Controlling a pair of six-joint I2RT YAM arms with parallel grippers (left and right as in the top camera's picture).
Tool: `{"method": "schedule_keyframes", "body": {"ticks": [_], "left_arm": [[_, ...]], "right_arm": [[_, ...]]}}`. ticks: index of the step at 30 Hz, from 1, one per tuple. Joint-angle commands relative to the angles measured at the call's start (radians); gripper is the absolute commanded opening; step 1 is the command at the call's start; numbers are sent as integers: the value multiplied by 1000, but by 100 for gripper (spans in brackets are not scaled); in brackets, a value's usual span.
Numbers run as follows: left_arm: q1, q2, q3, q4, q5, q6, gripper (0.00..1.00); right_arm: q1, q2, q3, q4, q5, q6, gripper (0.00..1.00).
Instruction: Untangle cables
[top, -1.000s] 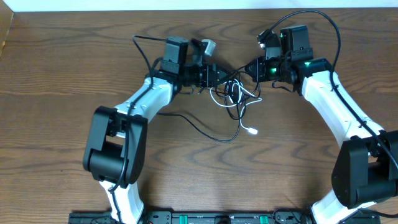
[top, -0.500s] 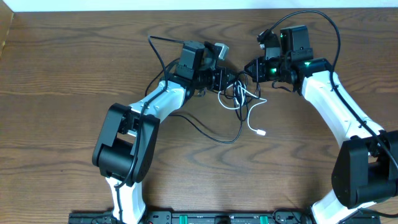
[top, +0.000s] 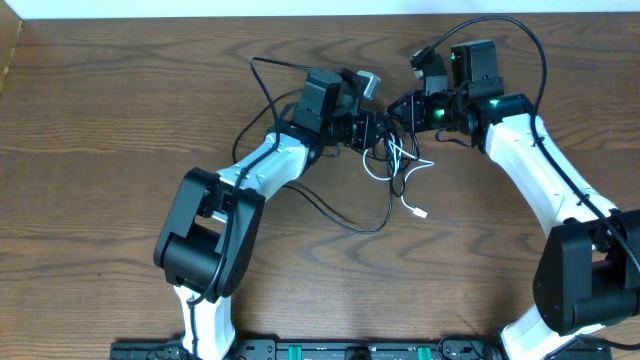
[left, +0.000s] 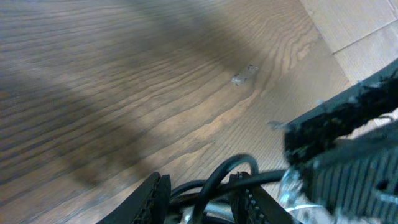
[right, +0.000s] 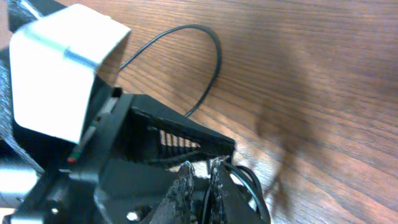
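The cables (top: 392, 152) are a small tangle of one black and one white cord between my two grippers at the back of the table. The white cord's plug (top: 420, 212) lies loose in front and also shows as the white plug (left: 244, 74). The black cord (top: 360, 225) trails forward and left. My left gripper (top: 378, 130) (left: 202, 202) has black cord loops (left: 230, 171) between its part-closed fingers. Close to its right, my right gripper (top: 402, 108) (right: 202, 186) is shut on a strand at the tangle's top, with a black loop (right: 252, 186) beside its fingers.
The left arm's thin black wire (top: 262, 68) arches behind it and shows as a wire loop (right: 211, 56) on the wood. The left wrist's white camera housing (right: 56, 74) fills the right wrist view's left side. The table's back edge (top: 200, 14) is close behind both grippers.
My left gripper has moved right and slightly forward, up against the right gripper. The tangle has bunched and shifted right, and the white plug slid right. The right arm has not moved.
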Motion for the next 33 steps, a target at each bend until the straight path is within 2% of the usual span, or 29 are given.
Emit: {"method": "schedule_keyframes", "body": {"ticks": [1, 4, 5, 9, 19, 26, 28, 33], "left_arm": [[-7, 15, 5, 6, -5, 10, 32], [-4, 15, 5, 2, -6, 10, 10], [-4, 15, 5, -3, -14, 9, 7], [-3, 15, 5, -48, -80, 10, 7], [-3, 15, 5, -72, -101, 9, 7], [43, -50, 5, -76, 32, 8, 7], [69, -94, 5, -102, 42, -13, 7], [138, -262, 5, -294, 58, -28, 7]], "right_arm": [[9, 6, -4, 12, -89, -14, 1], [8, 6, -3, 23, -110, -13, 1], [4, 5, -3, 32, -127, -13, 1], [-36, -27, -2, 70, -178, 15, 1], [-97, -181, -2, 39, -137, 40, 1], [-96, -185, -2, -90, 62, 40, 1], [-96, -179, -2, -118, 99, 40, 1], [-92, -177, -2, -124, 145, -16, 1]]}}
